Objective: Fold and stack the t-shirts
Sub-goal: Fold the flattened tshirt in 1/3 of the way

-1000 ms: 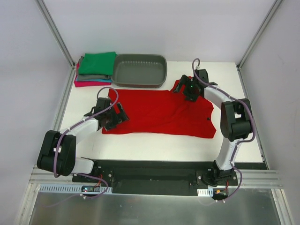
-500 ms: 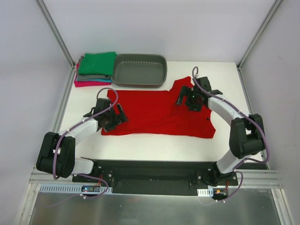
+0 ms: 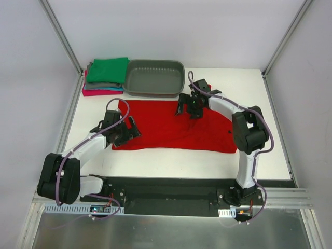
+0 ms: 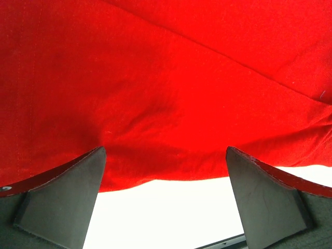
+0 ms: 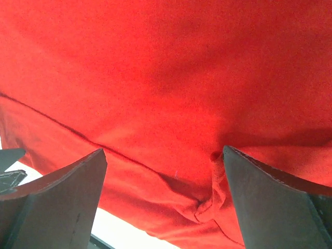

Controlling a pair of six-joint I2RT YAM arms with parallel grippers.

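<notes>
Red t-shirt (image 3: 166,129): right gripper (image 3: 190,108), jaws wide, sliding leftward to upper centre; left gripper (image 3: 126,132) gaping, empty; folding barely starting.

The t-shirt (image 3: 171,129) is plain red, the tub (image 3: 154,79) grey

Lower stacked t-shirts (image 3: 96,93), edges only

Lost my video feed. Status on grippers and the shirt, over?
Both open: left gripper over left end of red t-shirt, right gripper over its far edge. Shirt laid out, not yet stacked. Grey tub close behind.
</notes>
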